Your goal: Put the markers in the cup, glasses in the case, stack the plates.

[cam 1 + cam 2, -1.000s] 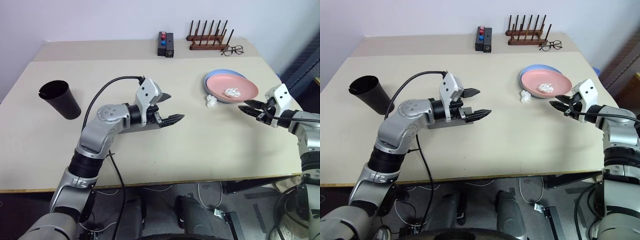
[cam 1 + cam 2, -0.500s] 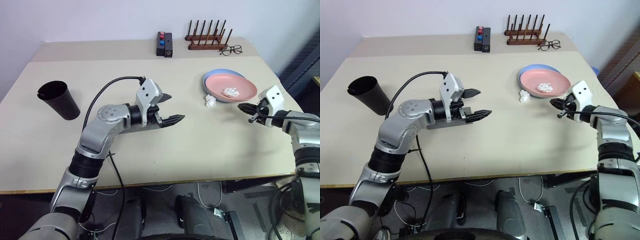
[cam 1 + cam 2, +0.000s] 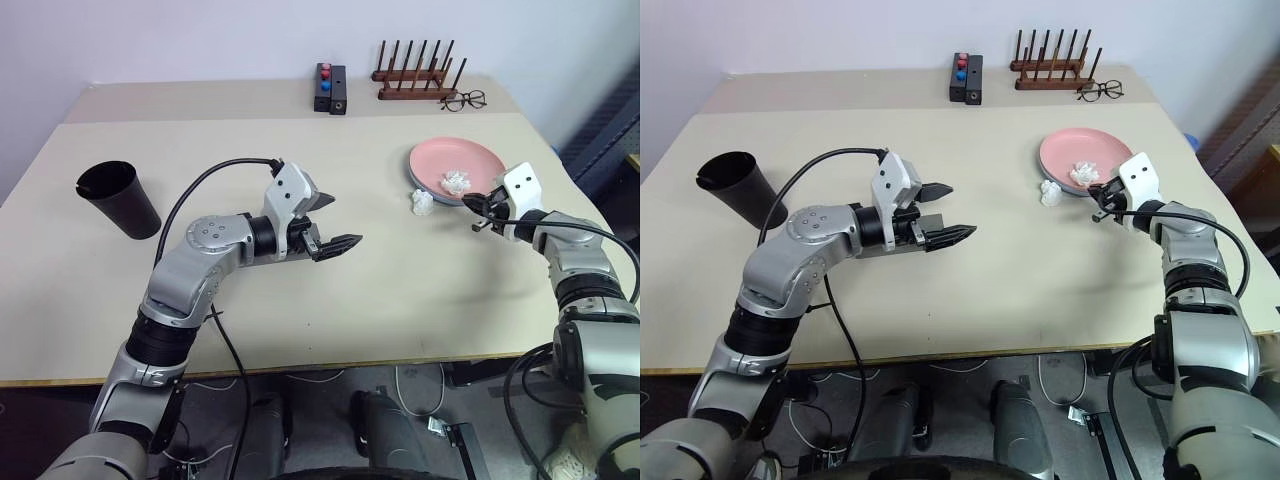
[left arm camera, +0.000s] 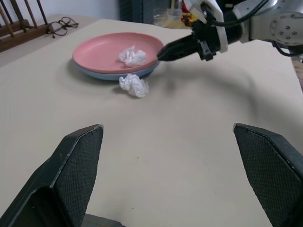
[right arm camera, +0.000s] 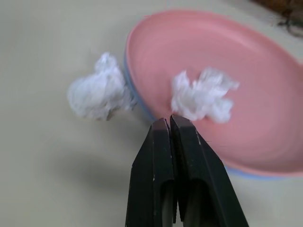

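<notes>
Pink plate [image 3: 456, 169] sits stacked on blue plate [image 4: 111, 74] at 2 o'clock on surface [image 3: 400, 290]; stack looks done. One paper wad [image 5: 202, 97] in it, another [image 5: 98, 92] beside rim. Right tool [image 5: 171, 124] pinched shut, empty, tip at rim. Left tool [image 3: 333, 222] wide, empty, mid-surface. Cup [image 3: 118, 198] at 9 o'clock. Blue plate mostly hidden.

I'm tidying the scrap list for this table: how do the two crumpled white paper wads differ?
The wad on the plate lies inside the pink plate, which sits on the blue plate; the wad on the table rests on the tabletop, against the plates' rim. The plate wad lies straight ahead of the shut right end effector; the table wad lies off to one side. Both are white, crumpled and similar in size.
</notes>
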Available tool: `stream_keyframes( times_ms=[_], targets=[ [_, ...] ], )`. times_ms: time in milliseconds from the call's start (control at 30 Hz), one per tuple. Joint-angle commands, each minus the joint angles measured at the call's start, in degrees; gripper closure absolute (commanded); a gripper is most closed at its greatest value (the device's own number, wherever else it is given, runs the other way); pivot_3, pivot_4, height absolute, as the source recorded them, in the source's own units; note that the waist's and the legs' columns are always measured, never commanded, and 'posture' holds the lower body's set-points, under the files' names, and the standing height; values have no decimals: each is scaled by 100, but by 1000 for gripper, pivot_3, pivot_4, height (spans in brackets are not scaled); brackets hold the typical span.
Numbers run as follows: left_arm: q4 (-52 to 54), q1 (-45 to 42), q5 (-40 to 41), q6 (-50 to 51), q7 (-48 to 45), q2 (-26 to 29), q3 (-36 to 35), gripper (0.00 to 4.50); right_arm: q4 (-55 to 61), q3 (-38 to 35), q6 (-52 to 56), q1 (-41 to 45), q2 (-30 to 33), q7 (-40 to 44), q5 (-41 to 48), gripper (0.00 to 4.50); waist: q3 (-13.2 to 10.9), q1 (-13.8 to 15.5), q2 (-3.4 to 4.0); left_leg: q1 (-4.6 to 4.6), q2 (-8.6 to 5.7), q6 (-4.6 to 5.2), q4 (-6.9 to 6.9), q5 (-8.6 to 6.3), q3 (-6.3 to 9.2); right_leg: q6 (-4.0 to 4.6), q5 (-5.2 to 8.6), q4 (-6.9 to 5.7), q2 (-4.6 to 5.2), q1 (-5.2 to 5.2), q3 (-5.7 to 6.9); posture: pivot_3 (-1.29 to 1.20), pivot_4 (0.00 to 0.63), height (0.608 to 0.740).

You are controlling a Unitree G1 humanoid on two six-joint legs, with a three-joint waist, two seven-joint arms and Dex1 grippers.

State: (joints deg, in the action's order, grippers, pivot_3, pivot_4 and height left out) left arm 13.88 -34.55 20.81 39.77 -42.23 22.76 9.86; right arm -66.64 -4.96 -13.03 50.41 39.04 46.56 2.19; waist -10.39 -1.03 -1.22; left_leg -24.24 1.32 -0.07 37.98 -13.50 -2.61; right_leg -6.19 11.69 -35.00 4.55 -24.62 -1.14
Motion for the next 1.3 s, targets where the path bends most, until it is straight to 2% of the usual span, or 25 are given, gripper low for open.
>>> stream_keyframes(
  times_ms=[33,200,233,333,500,967,1300],
  targets=[
    [152,-76,88,-32,19,-41,-78,0,4,-119,-97,216,46,53,61,4457,0,3,0,0,0,0,0,0,0,0,0,0,0,0,0,0,150,740],
    [88,-92,87,-73,7,-86,-57,0,340,-137,113,111,-106,513,266,4457,0,-4,0,0,0,0,0,0,-1,-1,0,0,0,0,0,0,150,740],
    [82,-90,85,-80,9,-89,-58,0,436,-125,192,67,-157,647,311,4230,0,-5,0,0,0,0,0,0,0,-1,-1,0,0,0,0,0,150,740],
    [72,-99,81,-90,26,-106,-72,0,616,-115,308,-16,-290,736,355,3227,0,-9,1,0,0,0,-1,0,0,-9,-5,-1,0,0,0,0,150,740],
    [114,-94,86,-64,78,-112,-115,0,585,-167,422,17,-532,445,392,657,0,10,1,0,0,0,0,0,0,-8,-5,-1,1,0,0,0,150,740],
    [344,33,176,77,269,70,-222,0,395,-124,1081,-14,-812,768,467,657,-1,4,1,0,0,0,-1,0,0,-8,-5,-1,0,0,0,0,150,740],
    [427,50,224,133,337,94,-241,0,143,-136,1012,48,-842,385,346,657,0,1,1,0,0,0,-1,0,0,-7,-4,-1,0,0,1,0,150,740]
  ],
)
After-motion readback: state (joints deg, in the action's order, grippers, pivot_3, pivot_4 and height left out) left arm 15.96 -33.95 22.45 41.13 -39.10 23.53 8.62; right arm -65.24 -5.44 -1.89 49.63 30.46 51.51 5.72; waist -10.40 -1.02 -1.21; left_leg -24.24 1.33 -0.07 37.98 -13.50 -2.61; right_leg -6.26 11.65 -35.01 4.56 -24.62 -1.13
